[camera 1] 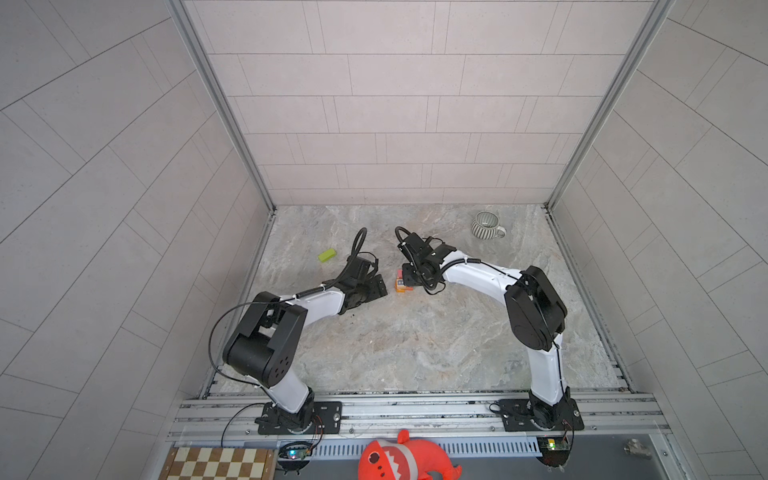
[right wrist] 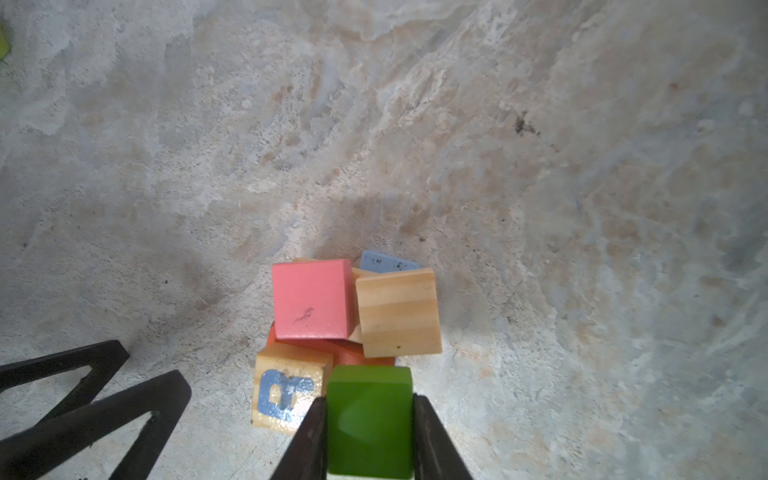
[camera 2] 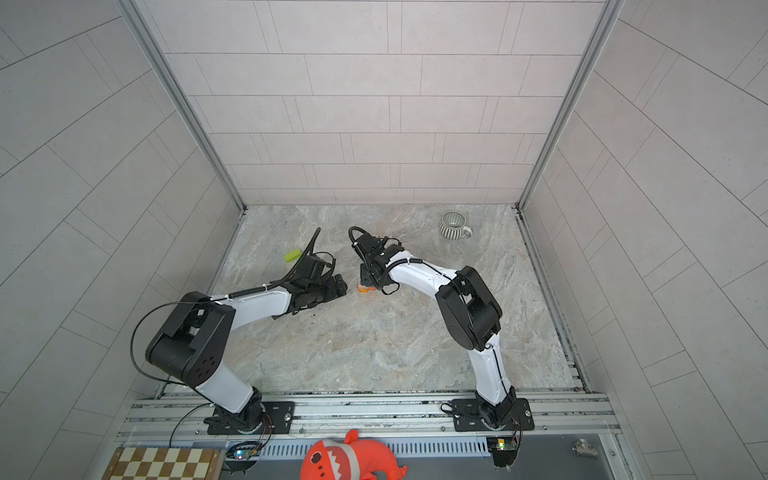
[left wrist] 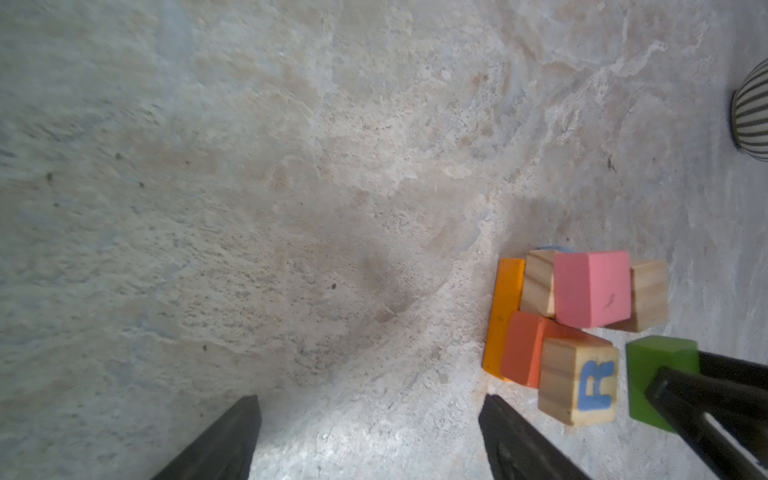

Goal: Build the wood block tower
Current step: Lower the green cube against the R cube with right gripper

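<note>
The wood blocks lie in a loose cluster (camera 1: pixel 400 285) (camera 2: pixel 364 287) at mid-table. It holds a pink cube (right wrist: pixel 309 305) (left wrist: pixel 592 289), plain tan blocks (right wrist: pixel 397 311), a tan block lettered R (left wrist: pixel 579 382) (right wrist: pixel 286 392), an orange-red block (left wrist: pixel 523 349), a flat orange piece (left wrist: pixel 505 311) and a blue piece (right wrist: pixel 388 262). My right gripper (right wrist: pixel 369 401) (camera 1: pixel 409 279) is shut on a dark green block (right wrist: pixel 370 419) (left wrist: pixel 660 374) right beside the R block. My left gripper (left wrist: pixel 370 401) (camera 1: pixel 380 286) stands open just left of the cluster, nothing between its fingers. A lime block (camera 1: pixel 326 255) (camera 2: pixel 292 255) lies alone further left.
A grey-and-white striped mug (camera 1: pixel 487 225) (camera 2: pixel 454 225) stands at the back right. Tiled walls close the table on three sides. Beyond the front rail lie an orange stuffed toy (camera 1: pixel 405 459) and a checkerboard (camera 1: pixel 220 463).
</note>
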You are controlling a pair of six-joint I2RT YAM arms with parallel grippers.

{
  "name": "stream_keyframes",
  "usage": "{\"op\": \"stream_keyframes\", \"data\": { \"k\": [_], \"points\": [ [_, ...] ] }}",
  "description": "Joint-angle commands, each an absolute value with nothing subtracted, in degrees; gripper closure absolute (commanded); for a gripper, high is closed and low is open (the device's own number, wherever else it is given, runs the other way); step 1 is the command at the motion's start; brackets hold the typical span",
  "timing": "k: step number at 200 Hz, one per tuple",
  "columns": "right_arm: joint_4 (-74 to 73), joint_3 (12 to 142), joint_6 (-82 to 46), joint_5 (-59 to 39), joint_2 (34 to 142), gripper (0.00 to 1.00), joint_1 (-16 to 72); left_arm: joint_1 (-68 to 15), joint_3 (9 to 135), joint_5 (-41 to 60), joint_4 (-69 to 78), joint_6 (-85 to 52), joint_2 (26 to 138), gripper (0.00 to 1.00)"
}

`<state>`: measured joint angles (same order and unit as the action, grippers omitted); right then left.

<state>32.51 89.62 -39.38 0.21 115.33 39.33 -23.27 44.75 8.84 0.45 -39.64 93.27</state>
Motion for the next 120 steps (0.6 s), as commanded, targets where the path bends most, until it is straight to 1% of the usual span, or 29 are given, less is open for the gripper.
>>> {"op": "stream_keyframes", "data": {
  "k": [1, 38, 88, 120],
  "points": [
    [32.17, 89.11, -40.65, 0.28, 113.18, 0.68, 39.24, -23.38, 44.37, 8.70, 0.83, -39.87, 92.82, 0.12],
    [31.55, 89.47, -41.05, -1.12, 114.39, 0.66, 39.21, -23.38, 44.43, 8.70, 0.79, -39.76, 92.77, 0.12],
    [31.51, 89.56, -40.87, -0.88, 114.87, 0.61, 39.05, -23.38, 44.53, 8.79, 0.70, -39.68, 92.90, 0.12],
    [31.54, 89.64, -40.87, -0.97, 115.05, 0.60, 38.85, -23.38, 44.63, 8.70, 0.51, -39.56, 92.82, 0.12]
  ]
}}
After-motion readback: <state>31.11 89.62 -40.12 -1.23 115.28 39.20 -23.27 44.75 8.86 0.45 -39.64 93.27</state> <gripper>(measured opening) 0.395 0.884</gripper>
